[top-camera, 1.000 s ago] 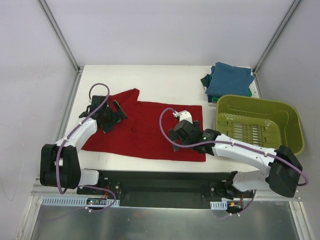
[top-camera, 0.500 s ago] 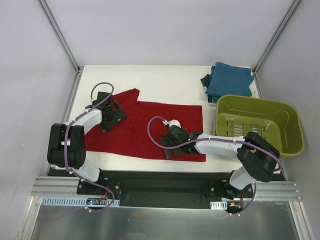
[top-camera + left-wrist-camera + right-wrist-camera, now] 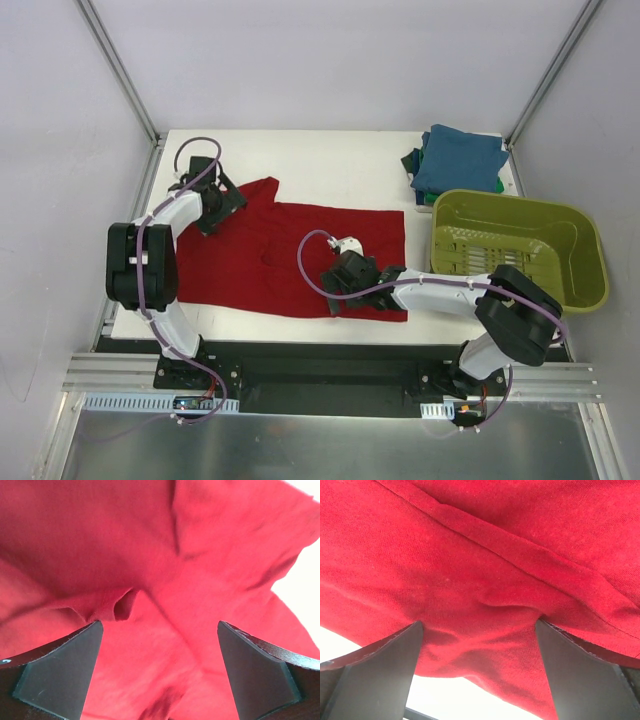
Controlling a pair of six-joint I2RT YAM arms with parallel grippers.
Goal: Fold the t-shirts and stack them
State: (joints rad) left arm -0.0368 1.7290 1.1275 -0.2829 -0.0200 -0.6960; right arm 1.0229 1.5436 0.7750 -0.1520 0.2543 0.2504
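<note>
Left of the olive-green basket [image 3: 590, 262] lay a dark red t-shirt [image 3: 285, 262], spread out. Over it, the left gripper [image 3: 216, 204] gaped wide farthest from the basket, the right gripper [image 3: 335, 292] gaped wide nearer. Folded t-shirts [image 3: 456, 160] sat behind the basket.

You have a white bench [image 3: 340, 160] closed in by plain pale grey walls [image 3: 330, 60], with slanted metal posts [image 3: 118, 65] at its far corners, under even light.

Top external: high above the near edge, looking down on the whole surface [image 3: 320, 165]. Wrist views: very close on dark red t-shirt [image 3: 285, 268], also visible overhead.
</note>
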